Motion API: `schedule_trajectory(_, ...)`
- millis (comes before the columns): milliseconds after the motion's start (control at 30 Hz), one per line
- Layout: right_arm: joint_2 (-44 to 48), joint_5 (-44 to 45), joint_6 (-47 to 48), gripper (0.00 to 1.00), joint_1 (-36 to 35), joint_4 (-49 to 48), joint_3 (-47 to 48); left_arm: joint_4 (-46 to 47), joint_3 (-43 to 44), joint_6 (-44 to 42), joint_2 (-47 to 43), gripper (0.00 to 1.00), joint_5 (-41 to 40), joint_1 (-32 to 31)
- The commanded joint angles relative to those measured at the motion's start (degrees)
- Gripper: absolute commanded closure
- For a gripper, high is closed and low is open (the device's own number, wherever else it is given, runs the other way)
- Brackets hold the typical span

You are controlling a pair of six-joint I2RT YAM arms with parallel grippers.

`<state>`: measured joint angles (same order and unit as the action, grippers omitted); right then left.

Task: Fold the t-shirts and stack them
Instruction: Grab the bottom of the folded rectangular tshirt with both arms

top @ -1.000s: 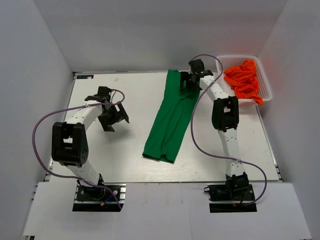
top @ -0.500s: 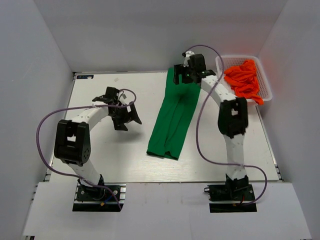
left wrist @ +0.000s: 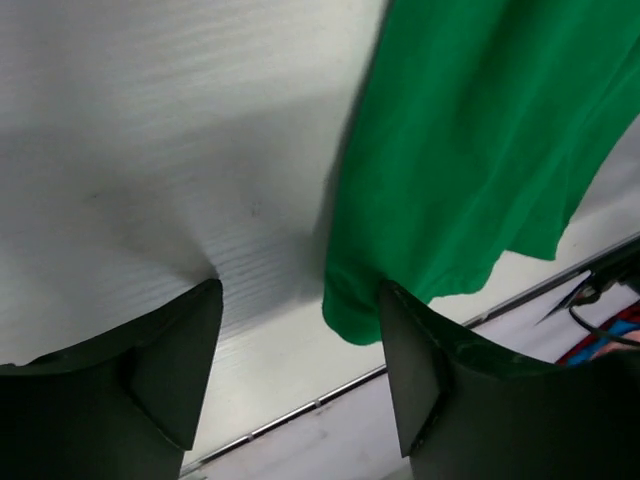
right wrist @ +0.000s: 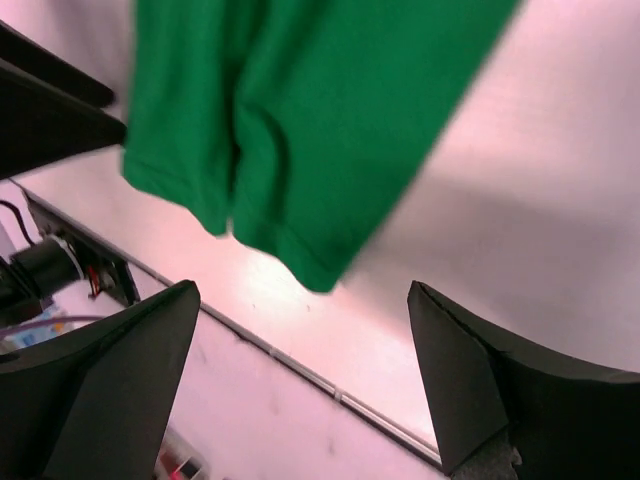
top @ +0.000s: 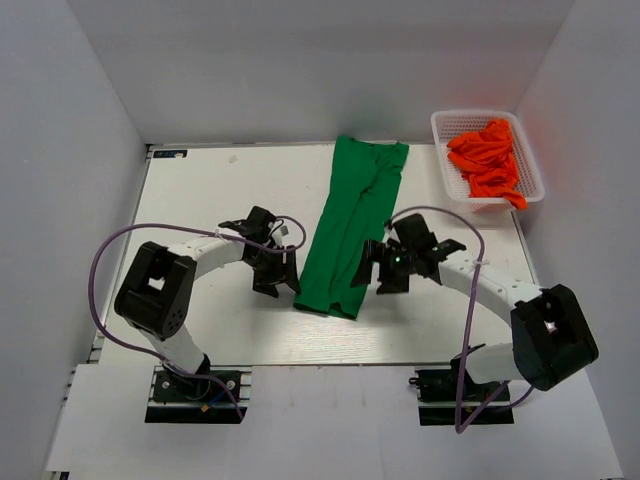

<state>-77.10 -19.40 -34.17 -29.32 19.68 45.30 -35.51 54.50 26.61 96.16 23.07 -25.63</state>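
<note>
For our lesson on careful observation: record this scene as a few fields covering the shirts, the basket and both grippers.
green shirt: kelly green cloth t-shirt, a long narrow strip flat on the white table
orange shirts: bright orange cloth t-shirts, heaped in the white plastic mesh basket
left gripper: open, at the strip's near left corner
right gripper: open, beside the strip's near right edge

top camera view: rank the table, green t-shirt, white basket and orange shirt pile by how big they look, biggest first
1. table
2. green t-shirt
3. white basket, close behind the shirt, so that pair is unsure
4. orange t-shirts, which fit inside the basket
</note>
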Motion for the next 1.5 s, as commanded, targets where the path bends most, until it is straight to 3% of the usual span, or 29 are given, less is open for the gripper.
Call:
schedule_trajectory(0, 0.4, -2.7, -8.3, 0.1, -2.5, -1.3, -1.9, 2.8, -1.6, -0.9, -1.2, 0.27, -1.5, -1.7)
schedule_trajectory(233, -8.5, -2.3, -10.1, 0.14, -3.1, -2.1, -1.9, 5.4, -2.6, 1.6, -0.5, 0.41, -2.1, -5.0)
schedule_trajectory(567, -12.9, -8.0, -11.2, 0.32, -3.8, -5.4, -4.2, 3.9, -3.3, 2.1, 1.2, 0.68, -3.8, -7.3)
schedule_trajectory(700, -14.9, -9.5, -11.6, 0.71, -4.1, -5.7, -4.9, 3.9, -3.3, 2.7, 1.2, 0.86, -5.0, -7.9)
schedule_trajectory(800, -13.0, -9.3, -12.6, 0.86, -3.7, -7.6, -7.0, 3.3, -2.7, 3.3, -0.2, 1.0, -5.6, -7.9)
schedule_trajectory(867, -12.1, -9.2, -12.7, 1.0, -3.7, -7.6, -7.2, 2.8, -2.7, 3.9, -0.9, 1.0, -5.6, -7.9)
schedule_trajectory(1200, -4.1, -6.1, -10.8, 1.0, -5.2, -0.3, -6.8, 0.1, -2.2, 5.6, -8.4, 1.0, -3.7, -8.4)
schedule_trajectory(1467, -3.1, 1.2, -9.5, 1.0, -4.4, 4.7, -0.2, 1.1, 8.7, 6.3, -5.4, 1.0, -4.6, -8.3)
